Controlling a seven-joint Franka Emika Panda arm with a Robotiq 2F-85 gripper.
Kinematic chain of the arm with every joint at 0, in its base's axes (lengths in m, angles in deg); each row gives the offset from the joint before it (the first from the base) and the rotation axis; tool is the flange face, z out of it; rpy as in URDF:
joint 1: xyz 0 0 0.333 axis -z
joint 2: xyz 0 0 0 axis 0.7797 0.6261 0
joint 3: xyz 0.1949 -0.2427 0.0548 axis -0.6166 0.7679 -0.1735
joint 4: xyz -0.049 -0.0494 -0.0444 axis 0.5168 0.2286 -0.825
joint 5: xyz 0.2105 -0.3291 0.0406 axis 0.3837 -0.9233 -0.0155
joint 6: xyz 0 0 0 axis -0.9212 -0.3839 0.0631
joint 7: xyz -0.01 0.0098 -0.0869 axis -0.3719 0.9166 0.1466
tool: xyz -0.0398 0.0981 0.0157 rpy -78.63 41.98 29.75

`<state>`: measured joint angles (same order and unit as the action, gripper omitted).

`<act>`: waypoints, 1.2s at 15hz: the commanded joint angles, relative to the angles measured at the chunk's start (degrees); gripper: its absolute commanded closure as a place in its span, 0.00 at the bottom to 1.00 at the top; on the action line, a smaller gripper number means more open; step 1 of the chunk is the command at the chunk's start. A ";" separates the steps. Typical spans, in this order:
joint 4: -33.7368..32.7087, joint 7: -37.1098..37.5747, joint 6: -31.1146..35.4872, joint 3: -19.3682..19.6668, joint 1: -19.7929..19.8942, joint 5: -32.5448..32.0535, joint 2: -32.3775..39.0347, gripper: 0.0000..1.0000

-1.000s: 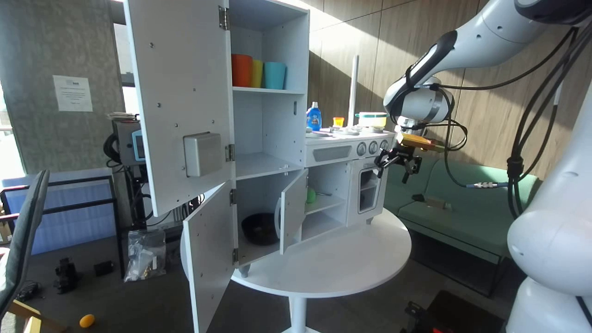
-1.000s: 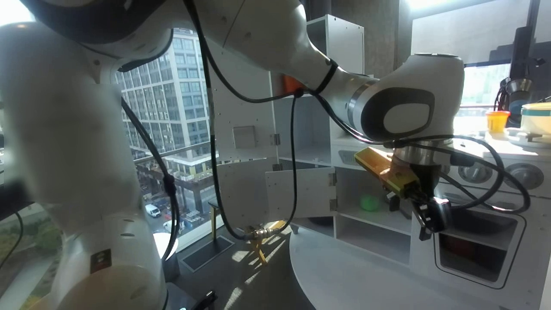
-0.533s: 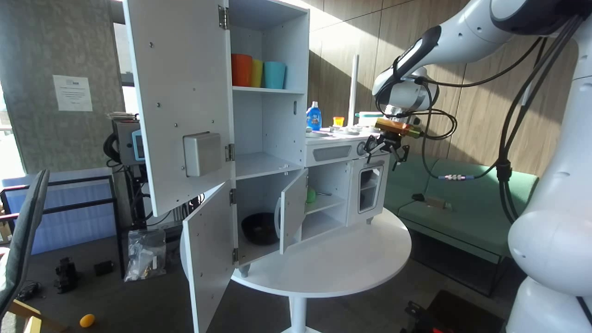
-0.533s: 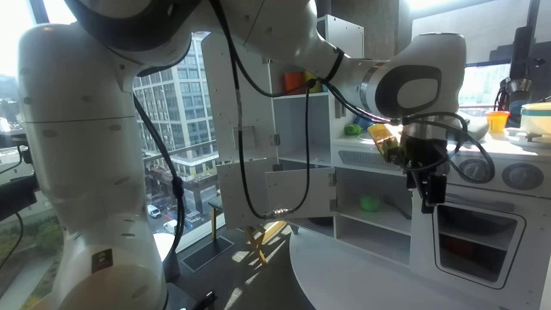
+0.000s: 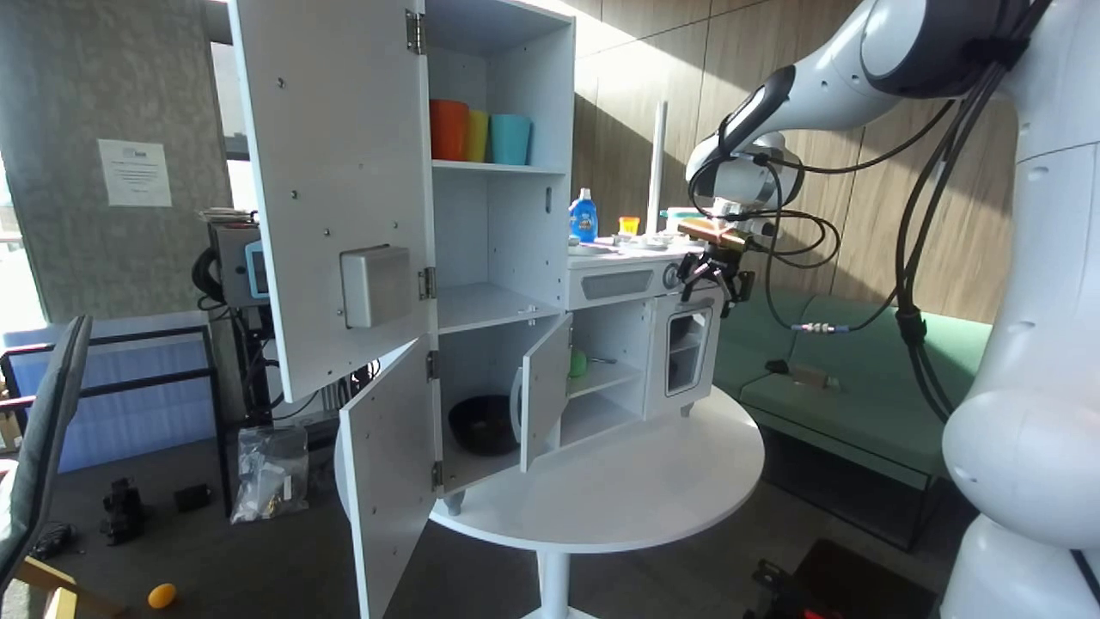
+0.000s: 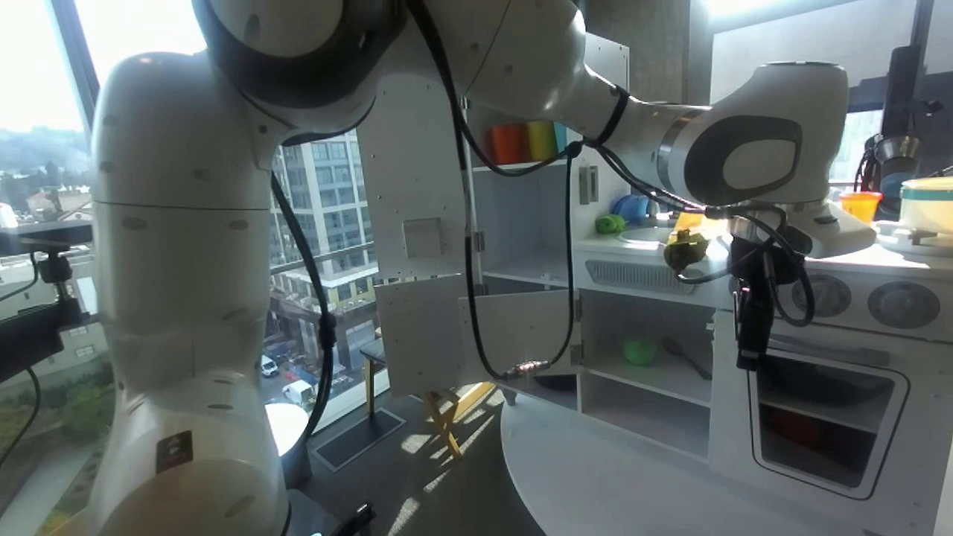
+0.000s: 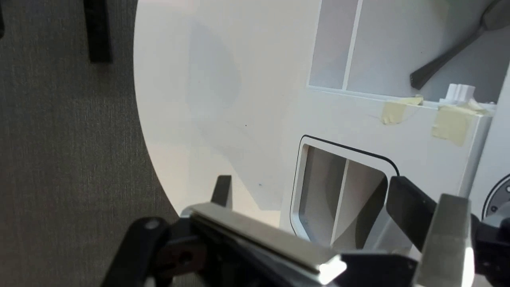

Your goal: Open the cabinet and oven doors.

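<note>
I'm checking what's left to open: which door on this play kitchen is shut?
The windowed oven door. Unlike it, the tall upper door, lower cabinet door and small counter door are solid and stand open.

The gripper (image 5: 706, 301) points down, jaws apart, before the top of the oven door (image 5: 686, 359), which is closed; contact cannot be told. Well apart from the gripper stands the cabinet (image 5: 464, 225), its upper door (image 5: 337, 198) and lower door (image 5: 391, 468) swung open. Nearer the gripper, but lower, a small door (image 5: 546, 391) stands open. Cups (image 5: 477, 136) sit on a shelf (image 5: 537, 170) higher than the gripper; a bowl (image 5: 483, 427) lies lower. A sofa (image 5: 851, 404) is behind the gripper.
</note>
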<state>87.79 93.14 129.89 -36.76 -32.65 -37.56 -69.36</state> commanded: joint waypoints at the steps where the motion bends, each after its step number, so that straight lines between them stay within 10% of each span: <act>1: -5.00 8.65 -2.12 0.56 0.90 3.40 2.91 0.00; 18: 1.90 13.03 9.52 -0.94 2.32 16.40 1.99 0.00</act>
<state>88.43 107.94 135.74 -36.46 -31.40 -26.47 -66.70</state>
